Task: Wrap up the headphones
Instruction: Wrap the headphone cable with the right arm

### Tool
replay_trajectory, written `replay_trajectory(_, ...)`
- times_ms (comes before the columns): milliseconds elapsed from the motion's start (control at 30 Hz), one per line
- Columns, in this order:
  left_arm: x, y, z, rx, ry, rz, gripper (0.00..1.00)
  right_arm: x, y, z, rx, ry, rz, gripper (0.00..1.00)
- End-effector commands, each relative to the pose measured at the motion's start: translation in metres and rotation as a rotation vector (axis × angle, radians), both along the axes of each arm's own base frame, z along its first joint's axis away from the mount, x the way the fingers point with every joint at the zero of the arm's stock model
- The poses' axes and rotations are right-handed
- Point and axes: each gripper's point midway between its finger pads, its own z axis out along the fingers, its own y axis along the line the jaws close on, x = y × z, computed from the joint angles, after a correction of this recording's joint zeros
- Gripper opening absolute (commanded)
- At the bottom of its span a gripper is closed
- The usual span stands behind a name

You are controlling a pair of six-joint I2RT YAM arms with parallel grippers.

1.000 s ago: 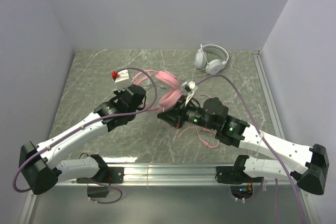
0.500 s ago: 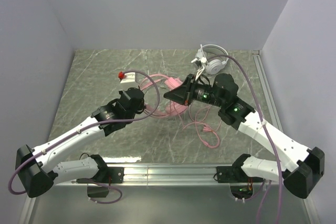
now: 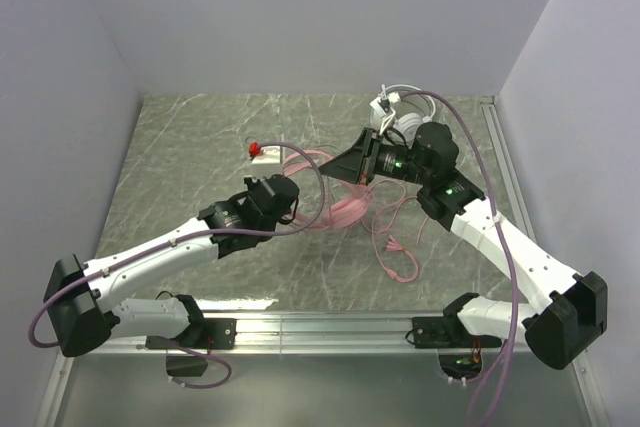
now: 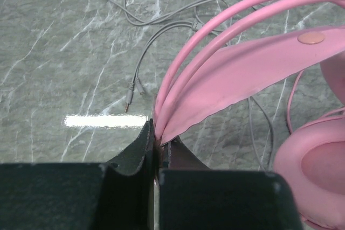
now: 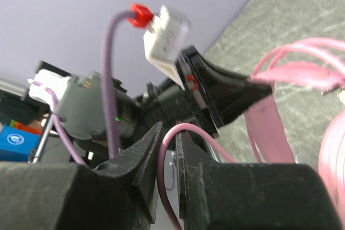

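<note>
The pink headphones (image 3: 340,209) lie mid-table. My left gripper (image 3: 303,212) is shut on their pink headband (image 4: 237,74); a pink ear cup (image 4: 315,165) shows at the right of that view. My right gripper (image 3: 332,170) is raised over the headset and shut on the pink cable (image 5: 170,149), which loops between its fingers. The rest of the cable (image 3: 392,247) trails loose toward the near edge. The white headphones (image 3: 405,97) sit at the far right, mostly hidden behind my right arm. Their thin grey cable (image 4: 161,22) lies on the table, plugs (image 4: 133,91) free.
The marble table (image 3: 180,147) is walled on the left, back and right. A metal rail (image 3: 505,177) runs along the right edge. My left wrist's white connector with a red tip (image 5: 164,33) shows close in front of my right gripper.
My right gripper has risen and swung toward the far right, pulling the pink cable with it. My left gripper has moved right with the pink headband.
</note>
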Motion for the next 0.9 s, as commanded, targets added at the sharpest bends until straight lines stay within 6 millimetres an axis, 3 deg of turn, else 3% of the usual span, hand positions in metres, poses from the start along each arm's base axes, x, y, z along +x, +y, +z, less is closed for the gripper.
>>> replay_trajectory(0,0.002,-0.007,0.011,-0.029,-0.033,-0.005,0.0,-0.004,-0.009,0.067,0.146,-0.172,0.012,0.22)
replay_trajectory(233,-0.002,-0.009,0.004,-0.028,-0.018,-0.016,0.0,0.019,-0.023,0.076,0.138,-0.181,-0.048,0.21)
replay_trajectory(500,-0.02,-0.027,0.002,-0.076,0.048,-0.151,0.0,0.053,-0.039,0.062,0.124,-0.144,-0.086,0.19)
replay_trajectory(667,-0.04,-0.043,-0.003,-0.078,0.111,-0.266,0.0,0.075,-0.046,0.052,0.127,-0.116,-0.098,0.19)
replay_trajectory(867,-0.081,-0.079,0.013,-0.214,0.173,-0.526,0.0,0.088,-0.052,0.035,0.123,-0.082,-0.099,0.17)
